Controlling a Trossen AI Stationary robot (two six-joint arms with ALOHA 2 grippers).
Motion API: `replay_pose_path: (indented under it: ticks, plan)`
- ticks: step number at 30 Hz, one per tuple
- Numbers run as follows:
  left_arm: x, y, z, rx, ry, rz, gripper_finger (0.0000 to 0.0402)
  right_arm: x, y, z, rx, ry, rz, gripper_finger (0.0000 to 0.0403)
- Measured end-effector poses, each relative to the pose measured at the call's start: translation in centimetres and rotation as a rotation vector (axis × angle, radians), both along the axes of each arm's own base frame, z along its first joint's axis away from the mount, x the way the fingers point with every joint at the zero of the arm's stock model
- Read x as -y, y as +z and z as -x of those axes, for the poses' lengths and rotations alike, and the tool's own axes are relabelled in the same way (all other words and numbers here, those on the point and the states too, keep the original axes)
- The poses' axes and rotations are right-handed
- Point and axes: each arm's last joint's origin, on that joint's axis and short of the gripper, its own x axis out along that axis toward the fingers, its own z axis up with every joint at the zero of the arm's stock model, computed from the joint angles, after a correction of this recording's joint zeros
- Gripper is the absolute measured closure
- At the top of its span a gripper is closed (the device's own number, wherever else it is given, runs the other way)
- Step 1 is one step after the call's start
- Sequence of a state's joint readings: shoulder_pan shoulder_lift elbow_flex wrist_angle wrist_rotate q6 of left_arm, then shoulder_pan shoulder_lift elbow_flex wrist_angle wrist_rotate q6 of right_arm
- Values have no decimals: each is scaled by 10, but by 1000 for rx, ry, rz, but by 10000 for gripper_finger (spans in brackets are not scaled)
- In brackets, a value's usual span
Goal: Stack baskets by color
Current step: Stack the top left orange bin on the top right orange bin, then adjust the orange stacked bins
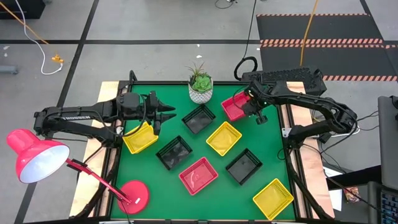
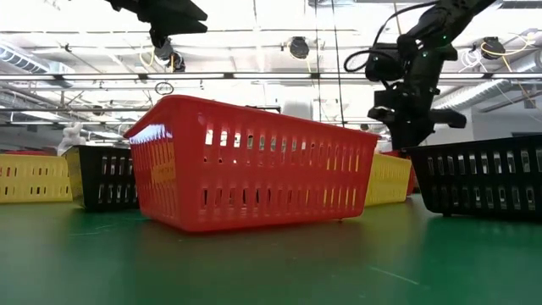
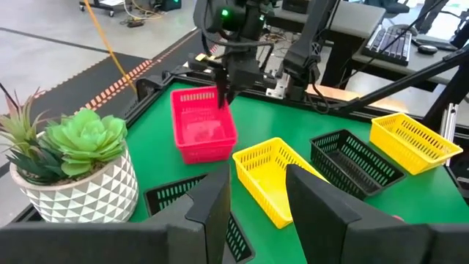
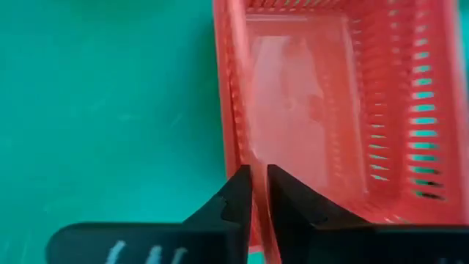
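Seen from above, the right gripper [image 1: 250,103] pinches the wall of a red-pink basket [image 1: 234,107] at the green table's [image 1: 161,180] one o'clock edge, its fingers [image 4: 236,196] nearly together on the rim. The left gripper [image 1: 169,114], fingers parted and holding nothing, hovers at ten o'clock above a yellow basket [image 1: 140,137].

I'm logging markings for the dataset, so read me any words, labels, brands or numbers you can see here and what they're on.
Left arm: pale lettering along its upper link, too small to read.
Baskets, such as the red-pink basket seen from the low view: no text visible.
White plant pot: a triangle pattern only, no words.
Nothing else carries legible text.
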State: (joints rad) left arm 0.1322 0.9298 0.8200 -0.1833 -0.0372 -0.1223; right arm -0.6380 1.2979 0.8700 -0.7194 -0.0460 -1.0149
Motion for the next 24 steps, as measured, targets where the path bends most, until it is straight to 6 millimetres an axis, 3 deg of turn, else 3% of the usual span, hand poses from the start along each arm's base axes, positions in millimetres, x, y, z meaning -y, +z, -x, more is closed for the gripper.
replay_pose_path:
  ticks: [14,24]
  plan:
    - [0,0,0,0,1,4,268,-7,29,11,187,-296,30,278]
    - [0,0,0,5,3,10,268,-38,19,9,61,-385,-233,270]
